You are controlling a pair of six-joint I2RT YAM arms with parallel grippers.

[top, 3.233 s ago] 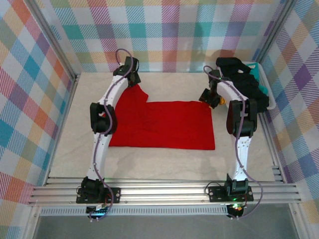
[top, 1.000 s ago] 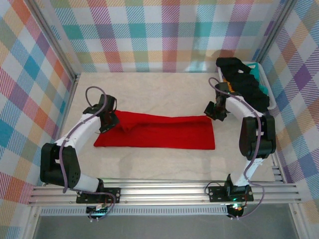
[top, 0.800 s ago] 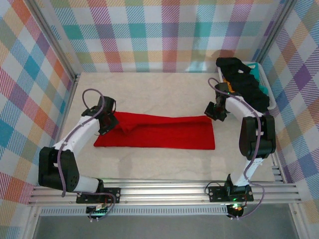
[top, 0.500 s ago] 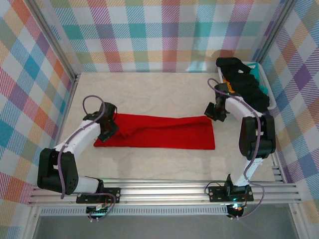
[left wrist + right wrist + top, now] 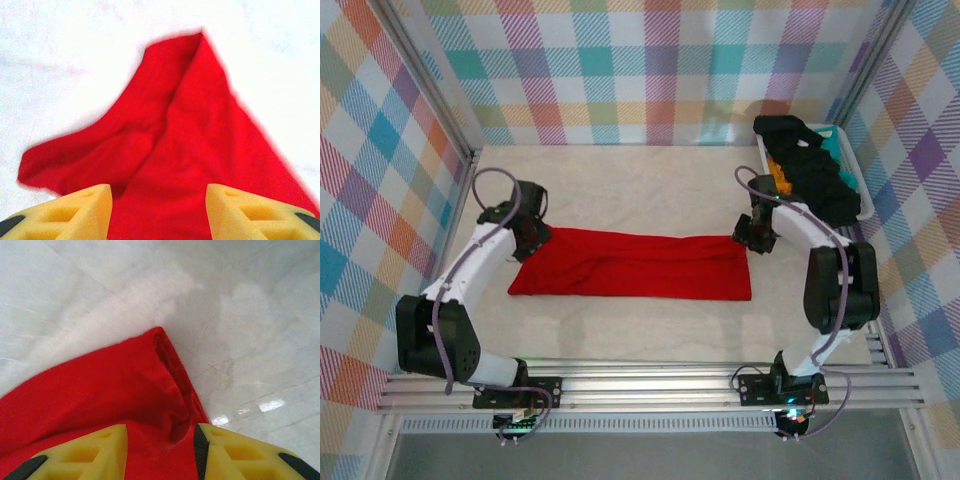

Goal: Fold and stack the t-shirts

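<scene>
On table (image 5: 650,190) centre, red t-shirt (image 5: 635,267) lies as a long folded band — light, limp, prob. sags & bunches. Left gripper (image 5: 159,207), right gripper (image 5: 161,450) over its ends, both parted, holding nothing; pinch end corners thru both layers.

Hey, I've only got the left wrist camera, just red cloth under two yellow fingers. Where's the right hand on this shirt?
Observer: The right hand is open over the red t-shirt's far right corner, with the cloth lying on the table under it.
Operator: What shape is the shirt overall?
Observer: From above it's a long narrow band, folded lengthwise, running from the left hand across to the right one.
Operator: Any more shirts waiting?
Observer: Black cloth and a bit of orange cloth are heaped in the basket at the far right corner.
</scene>
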